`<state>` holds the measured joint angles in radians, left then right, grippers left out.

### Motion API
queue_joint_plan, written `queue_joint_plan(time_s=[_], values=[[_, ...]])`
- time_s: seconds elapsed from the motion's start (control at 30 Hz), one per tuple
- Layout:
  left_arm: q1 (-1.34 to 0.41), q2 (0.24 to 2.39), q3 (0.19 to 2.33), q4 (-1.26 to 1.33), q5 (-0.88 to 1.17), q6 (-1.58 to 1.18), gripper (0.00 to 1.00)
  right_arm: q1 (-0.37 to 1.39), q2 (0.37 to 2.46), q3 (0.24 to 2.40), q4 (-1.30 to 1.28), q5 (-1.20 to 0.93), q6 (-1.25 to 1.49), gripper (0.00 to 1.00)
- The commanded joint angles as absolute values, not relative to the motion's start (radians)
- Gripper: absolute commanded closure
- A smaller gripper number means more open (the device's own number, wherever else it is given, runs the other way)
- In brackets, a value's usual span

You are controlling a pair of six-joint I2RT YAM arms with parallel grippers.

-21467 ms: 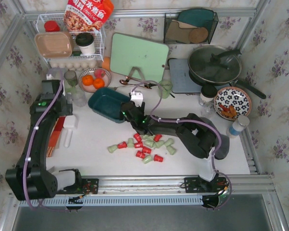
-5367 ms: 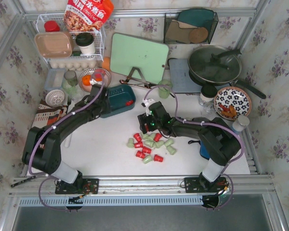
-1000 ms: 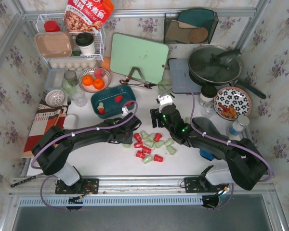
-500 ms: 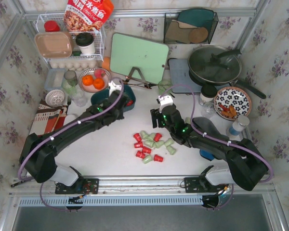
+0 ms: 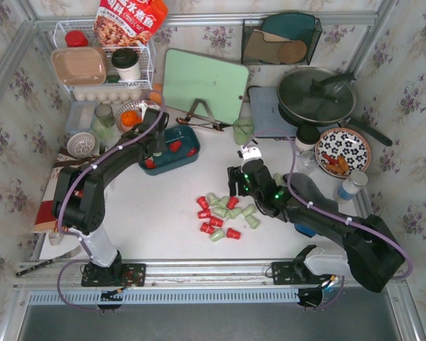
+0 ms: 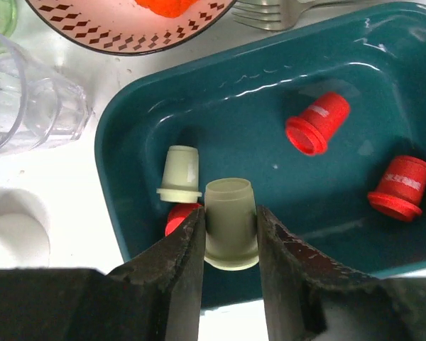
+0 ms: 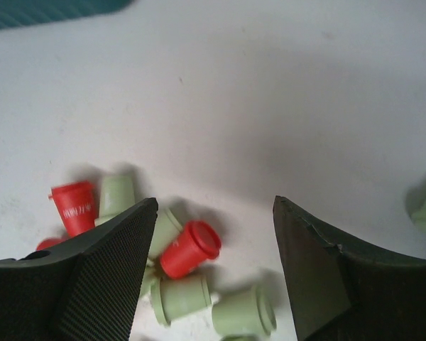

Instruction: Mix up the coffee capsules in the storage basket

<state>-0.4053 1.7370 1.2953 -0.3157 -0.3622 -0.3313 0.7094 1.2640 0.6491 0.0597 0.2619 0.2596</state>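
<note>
Just over the storage basket [image 6: 355, 92], left hand [image 6: 228, 213] grips a mint capsule [image 6: 231, 238]; right hand [image 7: 214, 202] gapes.

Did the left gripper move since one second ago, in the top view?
Yes. The left gripper went from the capsule pile back and left, to over the basket, nearer the fruit bowl, holding a green capsule.

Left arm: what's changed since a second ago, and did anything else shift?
The left end effector picked a mint green capsule off the loose capsule pile, swung away and left, and now holds it over the storage basket, above four capsules already inside. The right end effector stayed open over the pile. The basket and pile did not shift.
</note>
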Motion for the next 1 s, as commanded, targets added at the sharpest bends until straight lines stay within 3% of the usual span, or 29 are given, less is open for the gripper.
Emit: queue_joint_plan(time_s=[0.0,0.2,0.57,0.97], values=[[-0.382,1.786,1.317,-0.267,-0.312,-0.321,0.61,0.71,1.201,0.62,-0.081,0.263,0.339,0.26],[-0.38,1.776,1.275,-0.214,-0.292,-0.316,0.47,0.711,1.132,0.6,-0.226,0.243,0.399,0.27],[-0.398,1.547,1.089,-0.121,-0.205,-0.319,0.4,0.71,1.136,0.546,-0.302,0.268,0.534,0.28],[-0.454,1.27,0.868,-0.143,-0.202,-0.382,0.38,0.71,1.22,0.493,-0.185,0.258,0.632,0.3]])
